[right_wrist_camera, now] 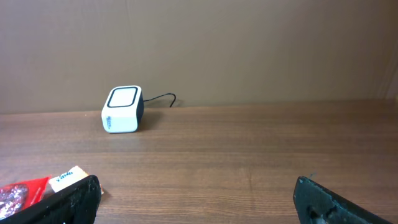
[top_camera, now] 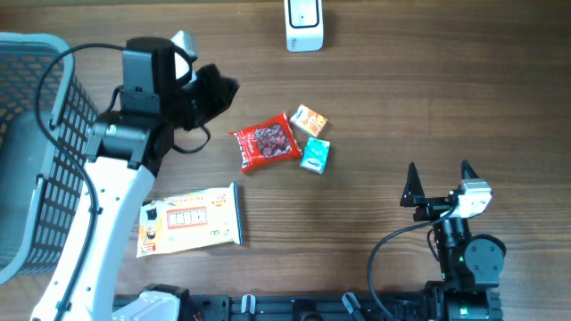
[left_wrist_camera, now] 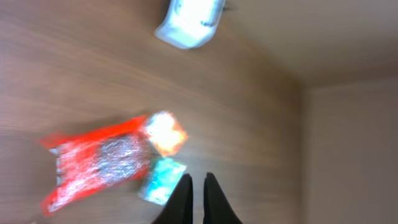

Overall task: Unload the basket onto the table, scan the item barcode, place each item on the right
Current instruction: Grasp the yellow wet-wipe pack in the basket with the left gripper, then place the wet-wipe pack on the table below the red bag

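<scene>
1. We see a brown wooden counter (top_camera: 401, 116) that carries everything.
2. A grey mesh basket (top_camera: 53, 152) stands at its left edge.
3. A flat yellow package (top_camera: 189, 218) lies near the front, just beside the left arm.
4. A red packet (top_camera: 268, 143) lies in the middle of the counter.
5. The white scanner (top_camera: 303, 25) stands at the far edge, well apart from the goods.
6. The left claw (left_wrist_camera: 194, 186) is clenched and grasps nothing. It is to the left of the red packet and does not touch it.
7. The right claw (top_camera: 439, 169) is released and wide, with nothing in it, at the front right.
8. A small orange box (top_camera: 310, 119) and a small teal box (top_camera: 315, 155) lie just beside the right side of the red packet.
</scene>
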